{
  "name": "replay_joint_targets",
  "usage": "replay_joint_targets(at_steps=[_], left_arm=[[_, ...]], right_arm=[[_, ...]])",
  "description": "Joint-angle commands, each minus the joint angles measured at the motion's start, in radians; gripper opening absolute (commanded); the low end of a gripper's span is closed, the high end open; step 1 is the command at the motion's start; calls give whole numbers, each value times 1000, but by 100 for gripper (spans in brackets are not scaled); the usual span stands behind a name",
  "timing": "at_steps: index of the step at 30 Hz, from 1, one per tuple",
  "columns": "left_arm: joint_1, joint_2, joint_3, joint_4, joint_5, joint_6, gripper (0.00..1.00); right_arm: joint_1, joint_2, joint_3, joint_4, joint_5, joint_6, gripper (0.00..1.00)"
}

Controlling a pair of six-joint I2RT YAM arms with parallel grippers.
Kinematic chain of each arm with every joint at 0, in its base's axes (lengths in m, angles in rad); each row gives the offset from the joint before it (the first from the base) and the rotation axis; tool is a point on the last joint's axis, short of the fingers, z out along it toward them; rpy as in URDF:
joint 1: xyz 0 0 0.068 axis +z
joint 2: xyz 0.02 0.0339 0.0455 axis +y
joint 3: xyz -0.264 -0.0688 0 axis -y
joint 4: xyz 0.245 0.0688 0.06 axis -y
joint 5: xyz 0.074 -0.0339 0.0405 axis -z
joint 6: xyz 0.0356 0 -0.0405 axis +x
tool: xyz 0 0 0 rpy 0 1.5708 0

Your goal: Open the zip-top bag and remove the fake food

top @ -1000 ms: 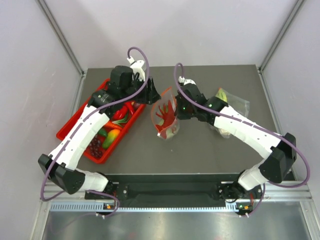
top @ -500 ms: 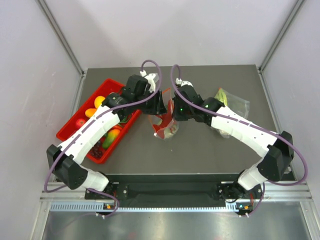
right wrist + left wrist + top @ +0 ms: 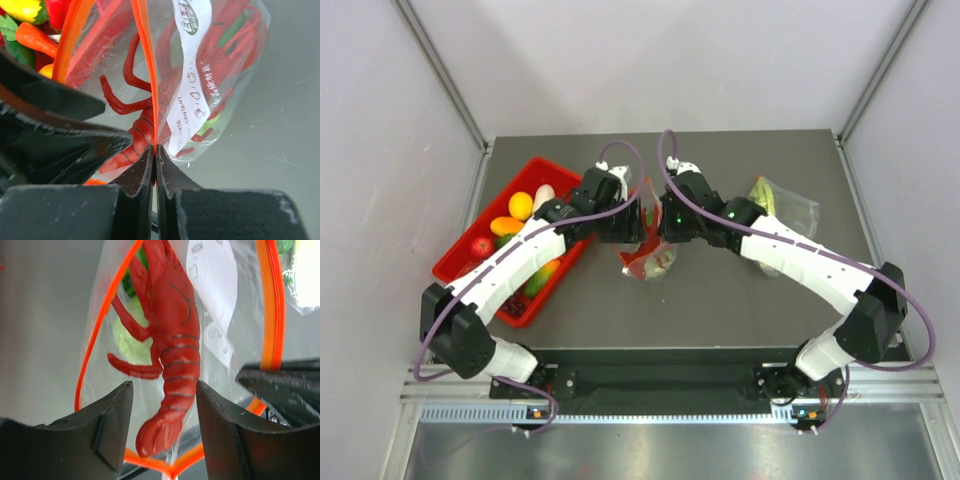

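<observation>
Table (image 3: 720, 300): dark grey, carrying everything listed below.
Red tray (image 3: 455, 262): left part of table, toy fruits (image 3: 521, 205) inside.
Zip-top bag (image 3: 648, 255): mid-table, just right of tray, between both pincers; mouth spread open, red-orange zip strip (image 3: 272, 310) bowed into a loop; white printed label on one wall.
Fake food (image 3: 172, 355): inside bag; long red jointed piece nearest the mouth, pale green round piece (image 3: 125, 337) behind it.
Left pincer (image 3: 164, 390): released, fingers wide apart at bag mouth, lower end of red piece between them; contact not discernible.
Right pincer (image 3: 154, 150): clenched, pinching one side of zip strip at bag's rim.
</observation>
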Motion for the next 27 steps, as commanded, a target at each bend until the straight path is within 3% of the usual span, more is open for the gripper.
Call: replay_joint_targets(at_steps=[1,16,18,19,21,22,23,24,27], left_arm=[[-1,7,-28,94,-28,-2,59],[-1,64,-51,201,-71,9,54],[-1,67,-56,214,-74,9,48],[1,69,-54,221,-75,8,36],[-1,75,-47,221,-68,7,24],[-1,76,-44,220,-63,7,10],[1,81,-39,214,-55,4,5],[-1,79,-36,208,-52,1,0],[2,75,-22,206,-45,-17,0]], right_arm=[[30,-10,4,39,-12,12,0],[50,4,13,59,-45,-11,0],[51,7,16,62,-51,-14,0],[51,8,19,61,-49,-15,0],[51,10,16,61,-49,-15,0],[51,11,18,53,-43,-15,0],[51,11,19,47,-34,-15,0],[51,13,21,39,-28,-15,0],[51,10,27,18,-17,-18,0]])
